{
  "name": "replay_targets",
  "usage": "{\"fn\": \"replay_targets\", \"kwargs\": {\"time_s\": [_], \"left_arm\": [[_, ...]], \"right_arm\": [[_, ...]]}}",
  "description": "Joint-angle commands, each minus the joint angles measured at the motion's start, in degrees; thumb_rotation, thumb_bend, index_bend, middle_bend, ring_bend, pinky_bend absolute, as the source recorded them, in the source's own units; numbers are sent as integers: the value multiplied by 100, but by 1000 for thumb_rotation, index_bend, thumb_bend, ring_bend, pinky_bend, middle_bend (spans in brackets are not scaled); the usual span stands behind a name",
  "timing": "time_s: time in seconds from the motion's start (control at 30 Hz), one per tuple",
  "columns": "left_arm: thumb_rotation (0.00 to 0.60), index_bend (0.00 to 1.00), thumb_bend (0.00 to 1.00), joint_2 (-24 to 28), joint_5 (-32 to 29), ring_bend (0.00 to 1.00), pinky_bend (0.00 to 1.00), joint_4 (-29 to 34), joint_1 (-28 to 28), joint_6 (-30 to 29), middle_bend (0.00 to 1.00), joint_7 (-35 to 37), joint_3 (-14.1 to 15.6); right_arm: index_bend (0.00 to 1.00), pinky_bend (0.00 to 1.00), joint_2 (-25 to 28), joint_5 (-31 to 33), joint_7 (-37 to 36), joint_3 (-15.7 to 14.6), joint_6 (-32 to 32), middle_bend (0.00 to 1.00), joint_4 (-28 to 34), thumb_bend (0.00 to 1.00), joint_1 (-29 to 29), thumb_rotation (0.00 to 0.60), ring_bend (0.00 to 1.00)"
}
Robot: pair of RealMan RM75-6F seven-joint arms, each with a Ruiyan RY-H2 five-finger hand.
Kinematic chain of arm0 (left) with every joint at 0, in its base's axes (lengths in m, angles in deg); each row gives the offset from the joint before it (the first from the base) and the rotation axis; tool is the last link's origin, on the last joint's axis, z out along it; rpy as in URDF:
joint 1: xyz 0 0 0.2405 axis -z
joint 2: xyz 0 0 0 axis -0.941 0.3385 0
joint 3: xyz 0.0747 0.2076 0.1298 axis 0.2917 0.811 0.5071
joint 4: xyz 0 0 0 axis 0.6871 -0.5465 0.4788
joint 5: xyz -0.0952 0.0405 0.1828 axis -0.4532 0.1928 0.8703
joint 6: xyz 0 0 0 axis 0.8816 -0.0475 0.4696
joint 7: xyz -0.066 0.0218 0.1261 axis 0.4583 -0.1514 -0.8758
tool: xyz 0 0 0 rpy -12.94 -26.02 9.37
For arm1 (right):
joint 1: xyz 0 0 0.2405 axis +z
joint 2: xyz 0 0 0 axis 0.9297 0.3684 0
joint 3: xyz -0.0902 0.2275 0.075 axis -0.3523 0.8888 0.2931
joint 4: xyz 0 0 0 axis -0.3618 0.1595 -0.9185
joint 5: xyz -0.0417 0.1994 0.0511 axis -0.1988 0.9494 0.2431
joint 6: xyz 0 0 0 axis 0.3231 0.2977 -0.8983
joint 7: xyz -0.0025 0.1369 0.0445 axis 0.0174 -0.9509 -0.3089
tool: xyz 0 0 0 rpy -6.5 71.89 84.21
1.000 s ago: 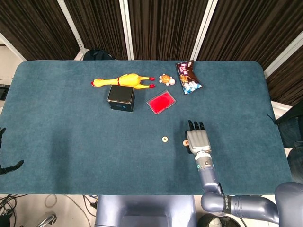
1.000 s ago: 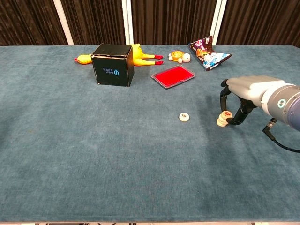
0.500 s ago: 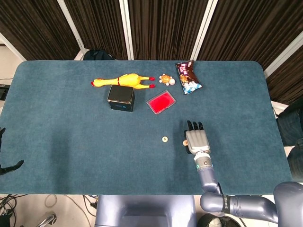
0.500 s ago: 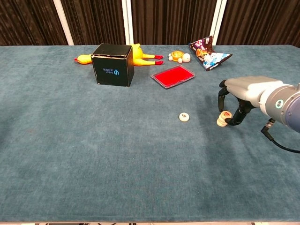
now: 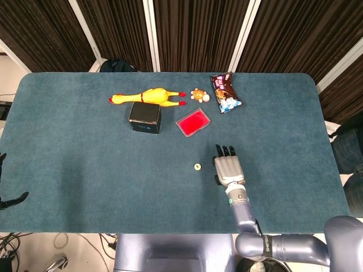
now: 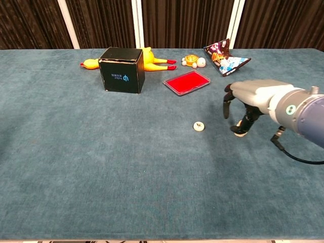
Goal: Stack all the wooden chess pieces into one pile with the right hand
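Observation:
A single round wooden chess piece (image 5: 197,166) (image 6: 199,126) lies flat on the blue cloth near the table's middle. My right hand (image 5: 228,169) (image 6: 246,99) hovers palm down just right of it, its fingers (image 6: 241,124) hanging down toward the cloth and the thumb held apart. The small stack of wooden pieces is covered by this hand in the head view. In the chest view only a pale sliver of the stack (image 6: 236,132) shows behind the fingertips. Dark fingertips of my left hand (image 5: 12,199) show spread apart over the table's left part.
At the back of the blue table (image 5: 85,170) lie a yellow rubber chicken (image 5: 148,96), a black box (image 5: 144,117), a red tray (image 5: 192,122), a small turtle toy (image 5: 198,95) and a snack bag (image 5: 226,92).
My right hand has slid left toward the lone piece. Its fingers now cover the stack that showed beside them before. The lone piece has not moved.

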Motion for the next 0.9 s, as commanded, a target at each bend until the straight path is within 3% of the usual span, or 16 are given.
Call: {"fn": "replay_targets", "kwargs": {"time_s": [0.03,0.47,0.9], "left_arm": [[600,47,10,3,-3,0,152,4,2,5,12,1,-1],[600,47,10,6,-65,0,152,32,10,32,10,8,-23],[600,47,9,9,-68,0,152,43,9,28,10,10,-23]], "right_arm": [[413,0,-106,27,36,65,-36,0,-11,420,69,600,0],[401,0,-908,302,358,448,-108,0,-854,421,539,600,0],[356,0,-1363,461,349,552,42,0,-1485,419,666,600,0]]}}
